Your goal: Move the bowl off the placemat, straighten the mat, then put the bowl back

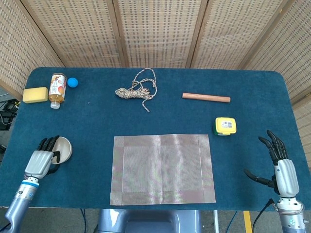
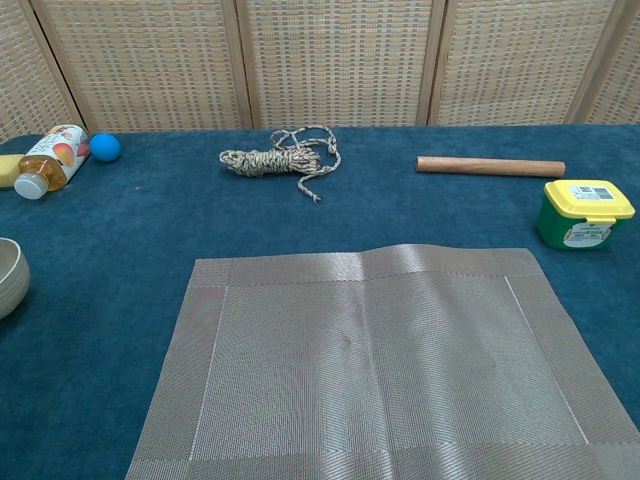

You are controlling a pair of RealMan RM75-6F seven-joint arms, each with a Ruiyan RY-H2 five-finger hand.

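While left hand (image 1: 43, 158) grips bowl (image 1: 63, 148) off placemat (image 1: 162, 169), right hand (image 1: 279, 160) spread empty, blue table (image 1: 160, 116), wicker screens (image 1: 155, 29) behind.

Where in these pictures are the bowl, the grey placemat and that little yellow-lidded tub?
bowl (image 1: 64, 148): head view, on its pale inside, beside the left hand.
placemat (image 1: 163, 167): head view, on the middle of its woven surface.
yellow-lidded tub (image 2: 585, 212): chest view, on the front edge of its yellow lid.

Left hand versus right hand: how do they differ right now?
The left hand grips the bowl at its rim; the right hand holds nothing. The left hand's fingers curl over the bowl; the right hand's fingers are spread. Both sit near the table's front edge, off the placemat.
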